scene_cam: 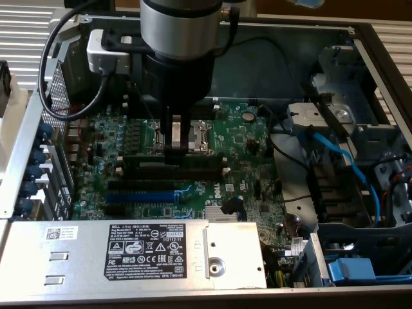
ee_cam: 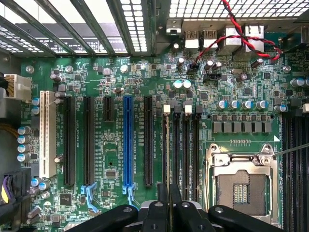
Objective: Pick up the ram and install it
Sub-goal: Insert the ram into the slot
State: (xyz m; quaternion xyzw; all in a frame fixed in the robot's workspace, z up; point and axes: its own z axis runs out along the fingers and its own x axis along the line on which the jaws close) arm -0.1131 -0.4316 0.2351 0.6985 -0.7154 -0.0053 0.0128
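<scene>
Nearest me is the grey power supply (scene_cam: pixel 77 248) with its black label, lying across the front of the open case (scene_cam: pixel 19 138). Just behind it the motherboard (scene_cam: pixel 248 138) begins, with the blue slot (scene_cam: pixel 138 196) and a black slot beside it, both empty.

A little further in hangs the gripper (scene_cam: pixel 175 149). Its fingers are closed on the ram (scene_cam: pixel 203 163), pinching it near the middle of its upper edge. The stick sits level, lengthwise along the memory slots and very low over them, perhaps already touching one. From the wrist view the fingers stand close together, straight above the slot that lies next to the long black expansion slots.

So the pick-up looks done and the ram has been brought to its place and lined up. Whether it is pushed fully home I cannot tell; I see no sign that the end latches have snapped over it, and the grip has not been let go.

Beyond it is the socket (scene_cam: pixel 196 136), then the bare far wall of the case.
</scene>
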